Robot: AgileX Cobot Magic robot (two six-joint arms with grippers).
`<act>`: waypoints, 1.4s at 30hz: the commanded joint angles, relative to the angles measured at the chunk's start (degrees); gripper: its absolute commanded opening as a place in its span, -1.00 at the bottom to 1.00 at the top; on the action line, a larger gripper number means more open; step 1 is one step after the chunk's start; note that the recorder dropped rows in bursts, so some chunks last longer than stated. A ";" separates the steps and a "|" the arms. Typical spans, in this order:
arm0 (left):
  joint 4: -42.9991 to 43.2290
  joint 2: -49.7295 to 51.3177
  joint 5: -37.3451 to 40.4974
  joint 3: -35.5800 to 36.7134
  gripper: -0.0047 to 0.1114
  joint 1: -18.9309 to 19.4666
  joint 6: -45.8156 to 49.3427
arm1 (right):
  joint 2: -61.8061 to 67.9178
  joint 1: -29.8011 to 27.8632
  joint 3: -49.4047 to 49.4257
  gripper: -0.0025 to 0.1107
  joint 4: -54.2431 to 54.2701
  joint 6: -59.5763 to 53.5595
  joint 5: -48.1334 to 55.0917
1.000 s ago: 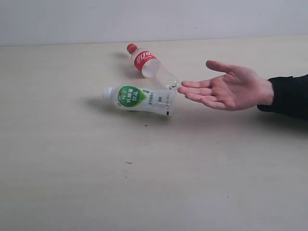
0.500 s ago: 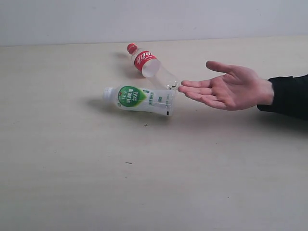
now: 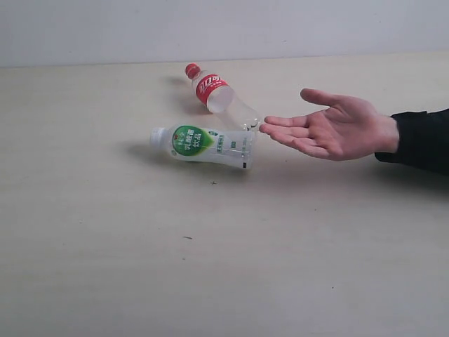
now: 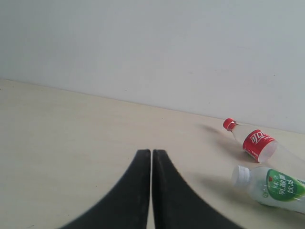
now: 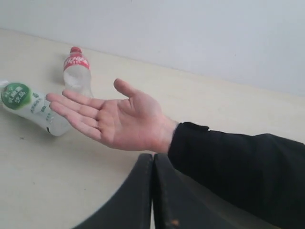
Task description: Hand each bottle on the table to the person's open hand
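Observation:
Two bottles lie on their sides on the pale table [image 3: 105, 267]. The clear bottle with the green-white label [image 3: 203, 145] [image 4: 274, 188] [image 5: 31, 107] rests nearest the middle; the clear bottle with red label and cap [image 3: 219, 96] [image 4: 255, 143] [image 5: 77, 71] lies behind it. The person's open hand [image 3: 330, 128] [image 5: 114, 117], palm up with a black sleeve, hovers just right of both. My left gripper [image 4: 151, 151] is shut and empty, well short of the bottles. My right gripper [image 5: 153, 155] is shut and empty, short of the person's wrist. Neither gripper shows in the exterior view.
A pale wall [image 3: 224, 28] rises behind the table's far edge. The black sleeve [image 3: 421, 139] [image 5: 238, 176] stretches in from the right. A few tiny dark specks [image 3: 213, 183] dot the tabletop in front of the bottles.

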 commanded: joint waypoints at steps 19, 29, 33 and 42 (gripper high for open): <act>0.12 0.13 -1.37 0.04 -0.85 0.11 0.24 | -14.19 -0.27 -0.35 -0.96 -0.94 -0.14 -1.64; -0.14 0.13 -19.50 0.04 -0.85 0.00 -15.75 | -14.19 -0.27 -0.35 -0.96 -0.94 -0.14 -1.64; -0.14 0.13 -16.22 0.04 -0.85 0.00 -18.69 | -14.19 -0.27 -0.35 -0.96 -0.94 -0.14 -1.64; 1.41 0.24 -20.62 0.04 -0.85 0.00 -17.67 | -14.19 -0.27 -0.35 -0.96 -0.93 -0.14 -1.64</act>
